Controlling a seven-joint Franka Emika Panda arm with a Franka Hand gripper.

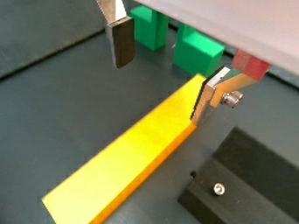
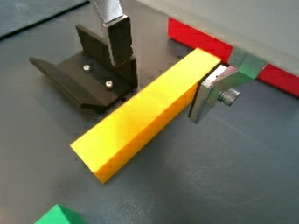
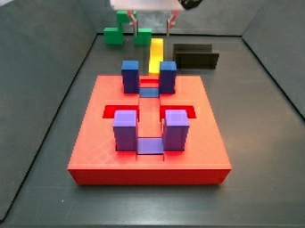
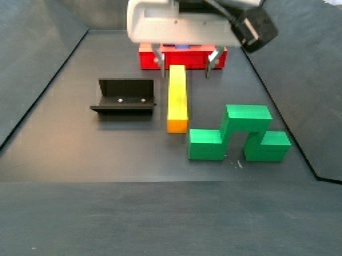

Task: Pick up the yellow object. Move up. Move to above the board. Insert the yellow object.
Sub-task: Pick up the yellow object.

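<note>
1. Dark grey flooring [image 4: 80, 150] is lying bare around the pieces, with sloping walls closing it in at the sides.
2. The gripper [image 1: 163, 74] is hanging low over the middle of the yellow object [image 1: 128, 157], its jaws spread; both fingers are standing clear above the bar.
3. The yellow object [image 4: 177, 96] is lying flat on the floor, pointing towards the board [image 3: 149, 138].
4. The fixture [image 4: 122, 97] is sitting just beside the bar on one side; green cubes [image 4: 238, 133] are clustering near its far end.
</note>
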